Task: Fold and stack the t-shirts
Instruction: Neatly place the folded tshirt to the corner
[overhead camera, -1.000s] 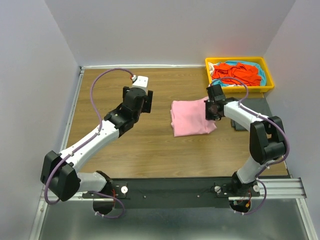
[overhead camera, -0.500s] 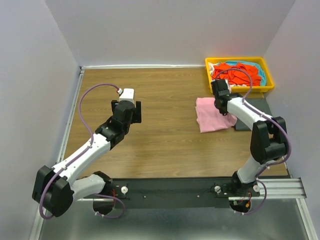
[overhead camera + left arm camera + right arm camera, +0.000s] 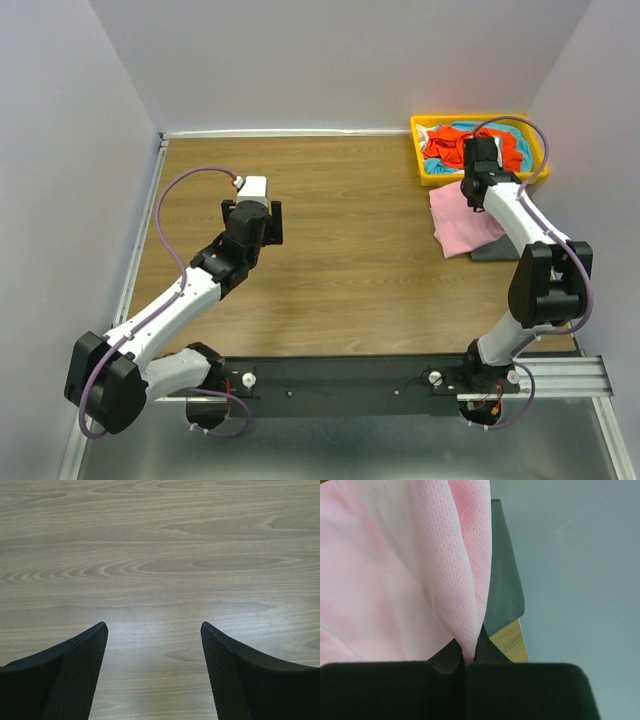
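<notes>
Pink cotton dominates the right of the overhead view, where the folded pink shirt point(image 3: 460, 224) lies just below the yellow tray point(image 3: 478, 119) at upper right, its right edge over a grey shirt point(image 3: 499, 247). The right pincer point(image 3: 472, 190) meets the pink shirt's upper edge. An orange-red shirt point(image 3: 452, 150) and a turquoise shirt point(image 3: 517, 142) are heaped in the tray. At left centre, well apart from all the shirts, the left pincer point(image 3: 251, 223) hangs over the bare wooden counter point(image 3: 340, 200).

From the left wrist, the left pincer point(image 3: 154, 630) stands spread wide, its two black mesh-faced fingers point(image 3: 75, 675) framing nothing but wood grain on the counter point(image 3: 160, 555).

From the right wrist, the right pincer point(image 3: 465, 662) is pressed together on a fold of the pink shirt point(image 3: 395, 580), which fans out across the left half of the frame. Behind it shows the grey shirt point(image 3: 502, 575), with a sliver of counter point(image 3: 508, 637) at its lower edge.
</notes>
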`<action>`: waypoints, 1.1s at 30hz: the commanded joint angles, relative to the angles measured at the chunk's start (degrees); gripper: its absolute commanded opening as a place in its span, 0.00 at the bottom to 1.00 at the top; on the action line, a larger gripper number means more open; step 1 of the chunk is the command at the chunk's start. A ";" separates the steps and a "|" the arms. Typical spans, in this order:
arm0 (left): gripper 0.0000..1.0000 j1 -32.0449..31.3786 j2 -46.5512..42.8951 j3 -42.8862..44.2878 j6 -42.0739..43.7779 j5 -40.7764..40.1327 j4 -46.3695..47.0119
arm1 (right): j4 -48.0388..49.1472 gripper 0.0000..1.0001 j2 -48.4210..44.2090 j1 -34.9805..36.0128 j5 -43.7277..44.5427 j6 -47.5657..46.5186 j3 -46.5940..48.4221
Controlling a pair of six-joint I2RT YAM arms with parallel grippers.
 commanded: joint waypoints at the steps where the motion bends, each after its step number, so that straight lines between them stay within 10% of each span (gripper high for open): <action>1: 0.83 0.17 1.44 0.64 -0.74 -2.10 0.45 | 1.49 0.01 -3.02 -2.58 1.12 -0.27 0.87; 33: 0.82 2.28 8.65 1.87 -0.12 -3.16 0.27 | 18.20 0.02 10.33 -14.98 4.46 -5.01 -3.09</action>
